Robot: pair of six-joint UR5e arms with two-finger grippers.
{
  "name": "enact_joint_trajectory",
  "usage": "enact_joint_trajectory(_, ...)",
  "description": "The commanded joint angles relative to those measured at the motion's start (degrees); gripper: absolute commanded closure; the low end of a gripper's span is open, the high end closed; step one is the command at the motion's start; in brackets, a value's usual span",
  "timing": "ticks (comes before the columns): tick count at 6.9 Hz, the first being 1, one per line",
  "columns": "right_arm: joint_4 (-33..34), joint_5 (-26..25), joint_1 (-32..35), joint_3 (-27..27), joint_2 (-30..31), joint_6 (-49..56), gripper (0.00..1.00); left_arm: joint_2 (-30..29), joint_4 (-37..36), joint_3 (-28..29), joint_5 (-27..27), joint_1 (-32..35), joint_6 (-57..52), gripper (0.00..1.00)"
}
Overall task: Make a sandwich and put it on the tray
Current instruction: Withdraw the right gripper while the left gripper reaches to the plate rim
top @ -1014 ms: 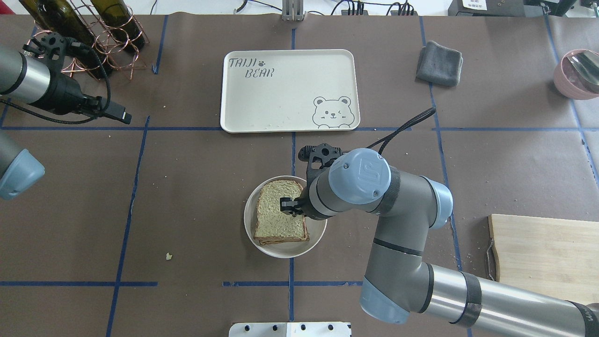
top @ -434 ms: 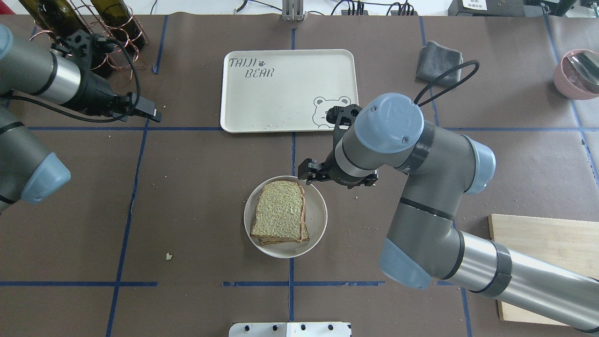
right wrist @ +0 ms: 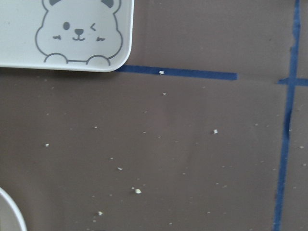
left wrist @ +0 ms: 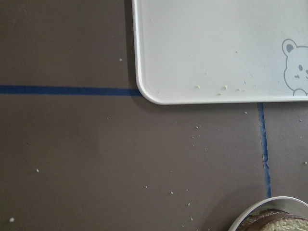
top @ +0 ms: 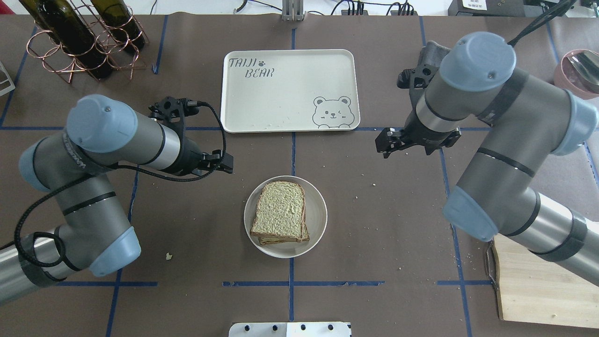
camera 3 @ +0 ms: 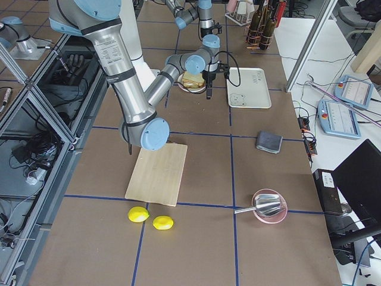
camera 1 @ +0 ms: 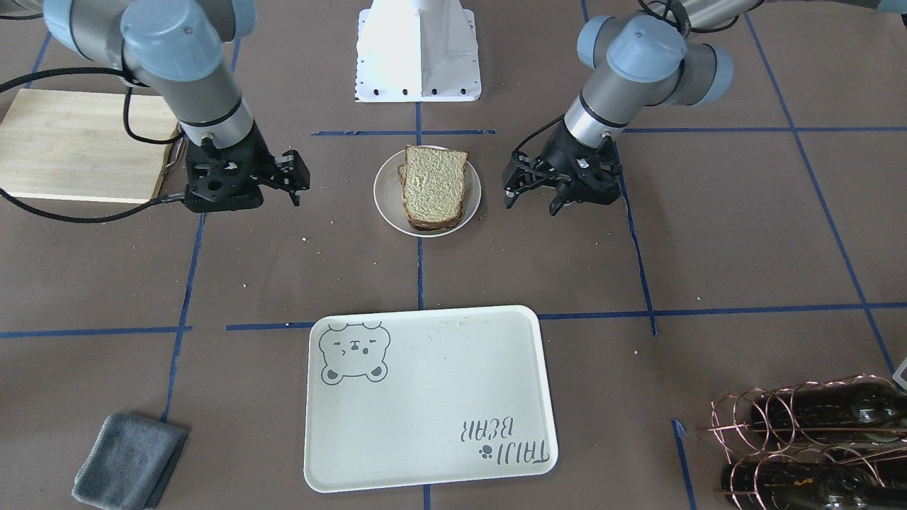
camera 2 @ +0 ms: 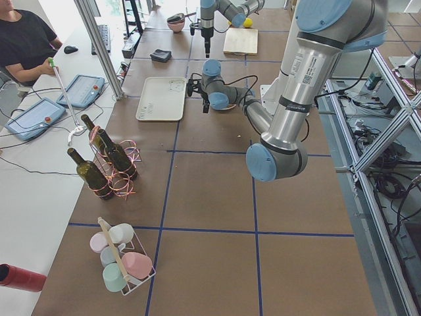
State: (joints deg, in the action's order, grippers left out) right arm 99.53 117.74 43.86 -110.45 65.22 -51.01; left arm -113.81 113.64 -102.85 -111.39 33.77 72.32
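Tan bread, crusted brown, tops the sandwich (top: 280, 213), which sits on a small round off-white plate (top: 319, 220) at the middle of the brown-papered worktop (top: 187, 234). A second slice peeks out under the top one along its near edge; the filling between them cannot be made out. Seen from overhead, the cream tray (top: 281, 93) with its bear face and "TAIJI BEAR" lettering lies at 12 o'clock from the plate, well apart from it, with only a few crumbs on it.

At about 10 o'clock from the plate hangs the left gripper (top: 227, 166), near the tray's closest left corner. Its fingers stand spread apart in the front-facing view and hold nothing. At about 2 o'clock hangs the right gripper (top: 381, 142), farther from the plate; its fingers also look parted and empty, though they show less plainly.

A pale wooden cutting board (top: 543, 281) lies at 4 o'clock by the worktop's edge. Dark wine bottles in a copper wire rack (top: 79, 42) stand at 10 o'clock in the far corner, and a pink bowl (top: 568, 79) sits at 2 o'clock by the far right edge.
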Motion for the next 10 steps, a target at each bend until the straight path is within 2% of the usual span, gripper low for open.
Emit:
enact_joint_trajectory(1, 0.49, 7.37, 9.27, -0.29, 4.02, 10.11, 0.00, -1.24, -0.97, 0.89, 3.36, -5.19, 2.74, 0.41)
enact_joint_trajectory(2, 0.41, 10.11, 12.10, -0.29, 5.43, 13.01, 0.00, -1.24, -0.88, 1.42, 4.24, -7.21, 3.70, 0.46)
enact_joint_trajectory(6, 0.41, 10.67, 13.80, -0.20, 5.88, 13.75, 0.00, -2.91, -0.44, 4.05, 4.43, -9.85, 4.32, 0.51)
enact_joint_trajectory(8, 0.41, 10.67, 13.97, -0.20, 5.88, 13.75, 0.00, -3.26, -0.44, 4.50, 4.42, -10.57, 4.85, 0.61)
enact_joint_trajectory(9, 0.49, 10.75, 14.15, -0.20, 5.88, 13.75, 0.00, -3.70, -0.35, 5.11, 4.42, -10.57, 5.46, 0.62)
enact_joint_trajectory(10, 0.41, 11.10, 14.41, -0.20, 5.88, 13.75, 0.00, -4.05, -0.44, 5.20, 4.42, -10.57, 5.64, 0.69)
